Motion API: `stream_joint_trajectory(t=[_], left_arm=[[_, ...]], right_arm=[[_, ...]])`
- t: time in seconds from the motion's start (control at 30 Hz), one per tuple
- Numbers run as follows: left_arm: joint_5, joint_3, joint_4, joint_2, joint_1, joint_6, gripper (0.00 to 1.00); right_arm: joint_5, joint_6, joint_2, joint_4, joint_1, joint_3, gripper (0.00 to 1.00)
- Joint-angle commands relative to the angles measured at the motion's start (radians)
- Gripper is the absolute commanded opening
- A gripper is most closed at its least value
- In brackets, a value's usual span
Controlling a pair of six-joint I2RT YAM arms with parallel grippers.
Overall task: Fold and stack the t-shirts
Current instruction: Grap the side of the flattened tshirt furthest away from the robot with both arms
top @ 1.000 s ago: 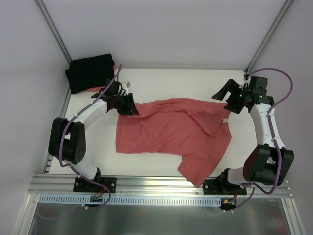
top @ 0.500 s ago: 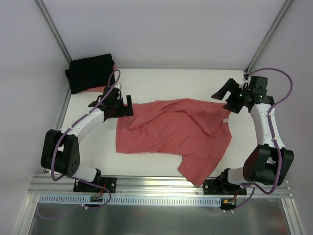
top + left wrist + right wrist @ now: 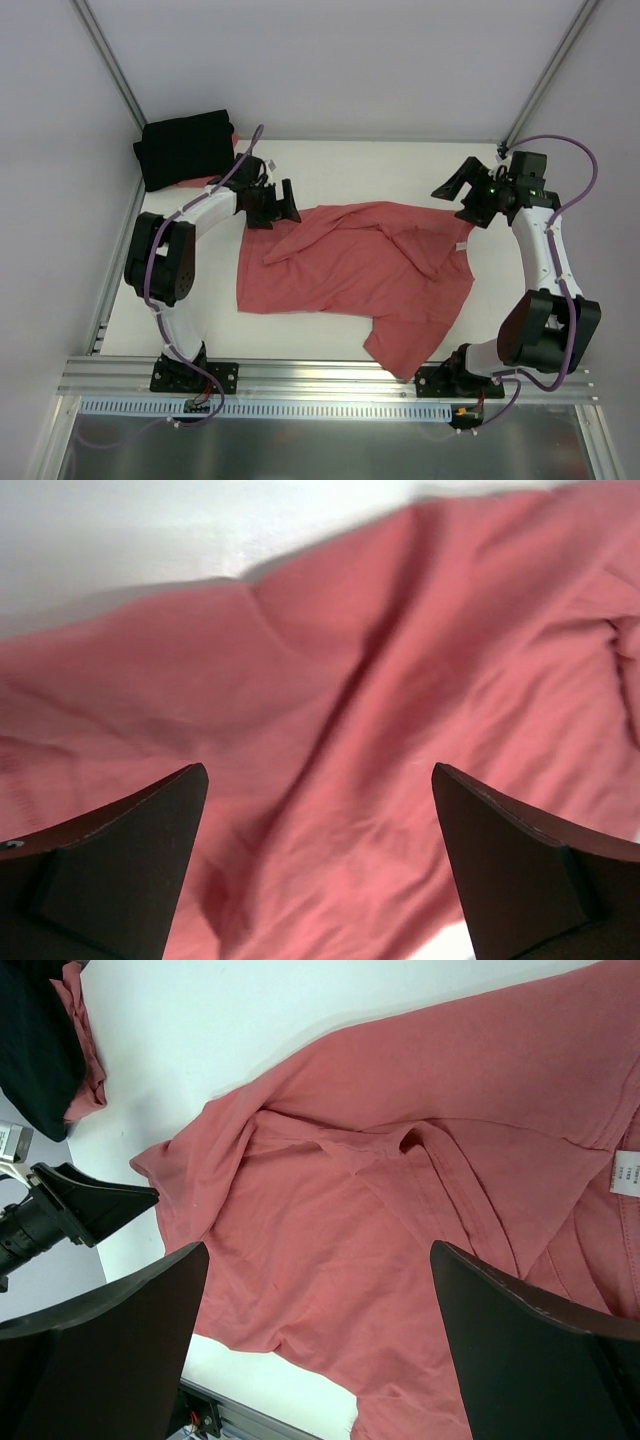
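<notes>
Print on small white neck label (image 3: 624,1171), coral-red cotton t-shirt (image 3: 350,265): too small to read. Beneath folded black cotton t-shirt (image 3: 185,148), coral fabric (image 3: 88,1050) mostly hidden.

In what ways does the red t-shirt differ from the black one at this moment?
The red t-shirt lies spread out and creased in the middle of the table; the black t-shirt is a compact folded bundle at the far left corner. The red t-shirt covers far more surface than the black t-shirt. Both lie at rest on the table.
</notes>
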Motion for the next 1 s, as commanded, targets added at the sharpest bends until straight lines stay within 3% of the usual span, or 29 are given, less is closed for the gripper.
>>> stream_joint_trajectory(t=[0.0,0.1,0.3,0.77,0.8,0.83,0.87,0.9,0.97], left_arm=[[0.189,0.097,-0.127,0.030,0.014,-0.041,0.95],[0.215,0.091,-0.191,0.021,0.037,-0.067,0.82],[0.219,0.038,-0.293,-0.040,0.056,-0.032,0.81],[0.245,-0.080,-0.273,-0.051,0.065,-0.001,0.79],[0.246,-0.082,-0.270,-0.051,0.067,0.001,0.68],[0.249,-0.084,-0.265,-0.051,0.065,0.001,0.47],[0.243,-0.087,-0.265,-0.053,0.065,-0.004,0.07],[0.241,-0.090,-0.259,-0.057,0.065,-0.001,0.00],[0.225,-0.085,-0.248,-0.069,0.065,0.008,0.00]], right_arm=[[-0.001,-0.010,0.002,-0.001,0.005,0.042,0.99],[0.001,-0.013,0.006,0.001,0.005,0.038,0.99],[-0.001,-0.010,0.014,0.008,0.005,0.033,0.99],[-0.008,-0.004,0.006,0.016,0.007,0.018,1.00],[-0.008,-0.003,0.006,0.016,0.007,0.016,0.99],[-0.010,-0.004,0.005,0.016,0.007,0.016,0.99],[-0.011,-0.003,0.005,0.018,0.007,0.015,0.99],[-0.010,-0.003,0.005,0.016,0.007,0.013,0.99],[-0.007,-0.001,0.000,0.016,0.008,0.015,0.99]])
